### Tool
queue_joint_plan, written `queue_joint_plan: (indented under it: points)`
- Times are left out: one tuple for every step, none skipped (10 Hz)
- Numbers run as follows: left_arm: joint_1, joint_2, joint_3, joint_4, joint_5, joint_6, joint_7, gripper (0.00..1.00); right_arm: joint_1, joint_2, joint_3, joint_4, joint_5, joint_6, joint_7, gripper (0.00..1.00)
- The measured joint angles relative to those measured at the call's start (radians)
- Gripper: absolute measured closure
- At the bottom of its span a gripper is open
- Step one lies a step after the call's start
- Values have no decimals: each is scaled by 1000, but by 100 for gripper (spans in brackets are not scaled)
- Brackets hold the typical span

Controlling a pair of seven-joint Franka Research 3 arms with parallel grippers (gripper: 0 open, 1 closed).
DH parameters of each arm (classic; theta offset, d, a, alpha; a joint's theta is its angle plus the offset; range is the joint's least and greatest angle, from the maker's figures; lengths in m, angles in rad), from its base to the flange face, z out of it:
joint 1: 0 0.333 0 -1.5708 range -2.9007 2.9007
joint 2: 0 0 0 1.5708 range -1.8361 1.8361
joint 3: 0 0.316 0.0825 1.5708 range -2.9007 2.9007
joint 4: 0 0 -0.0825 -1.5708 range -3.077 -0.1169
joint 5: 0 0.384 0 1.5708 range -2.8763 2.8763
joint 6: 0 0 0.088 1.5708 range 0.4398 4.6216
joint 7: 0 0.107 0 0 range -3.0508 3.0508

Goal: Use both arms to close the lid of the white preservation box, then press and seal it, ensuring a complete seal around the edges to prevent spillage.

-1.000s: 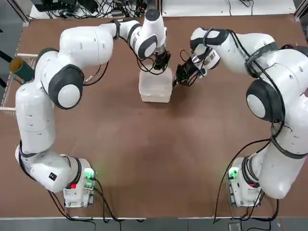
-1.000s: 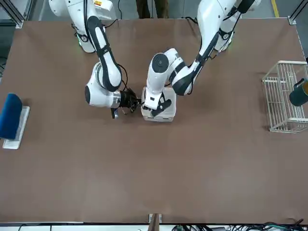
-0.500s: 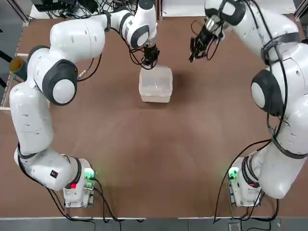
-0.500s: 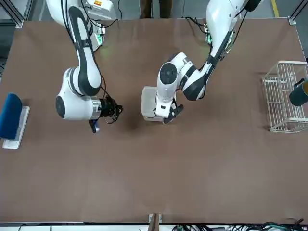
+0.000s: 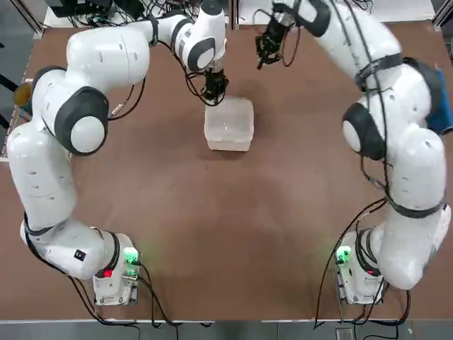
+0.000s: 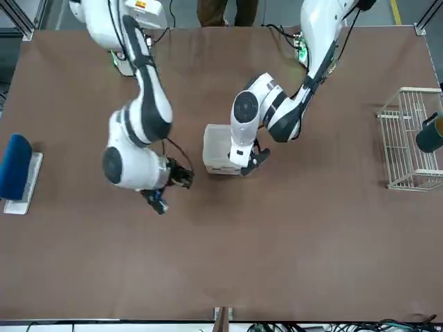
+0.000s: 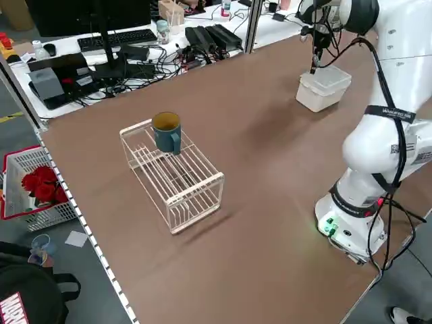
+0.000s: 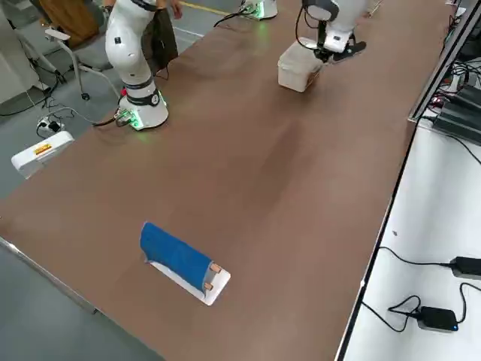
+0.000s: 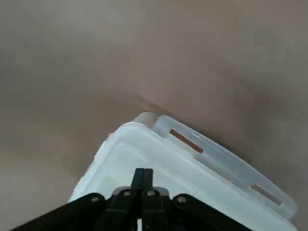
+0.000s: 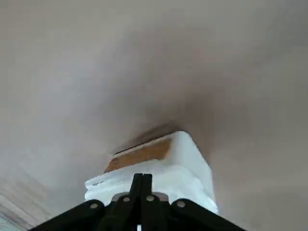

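The white preservation box [image 5: 227, 143] stands on the brown table in the middle of the far half, with its lid [image 5: 231, 119] lying flat on it. My left gripper [image 5: 212, 92] is shut and empty. It hangs just over the box's far left corner, and in the left wrist view its fingertips [image 9: 143, 176] sit above the lid [image 9: 192, 168]. My right gripper [image 5: 266, 48] is shut too, raised and well away from the box toward the far edge. In the front view the right gripper [image 6: 178, 177] shows left of the box [image 6: 219, 148].
A white wire rack [image 6: 405, 142] with a teal mug [image 6: 430, 133] on it stands at the robot's left edge of the table. A blue roll on a white base [image 6: 16, 168] lies at the right edge. Cables and equipment sit beyond the far edge.
My right gripper left the box's right side, rose and swung toward the far edge. My left gripper moved off the lid to the box's far left corner. The lid stays down.
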Motion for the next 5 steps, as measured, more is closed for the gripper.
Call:
queue_joint_plan:
  points:
    - [6, -8, -1, -12, 0, 0, 7, 99, -41, 79, 63, 89, 0, 8, -47, 99]
    - [14, -13, -2, -21, 0, 0, 14, 99, -74, 135, 110, 144, 0, 8, -107, 99]
    - [18, -16, -3, -26, 0, 1, 19, 99, -98, 169, 151, 173, 0, 5, -155, 99]
    - [19, -17, -3, -28, 0, 6, 19, 99, -110, 186, 184, 187, 0, 5, -179, 99]
    - [20, -20, -3, -34, 0, 13, 19, 99, -108, 196, 206, 198, 0, 7, -182, 99]
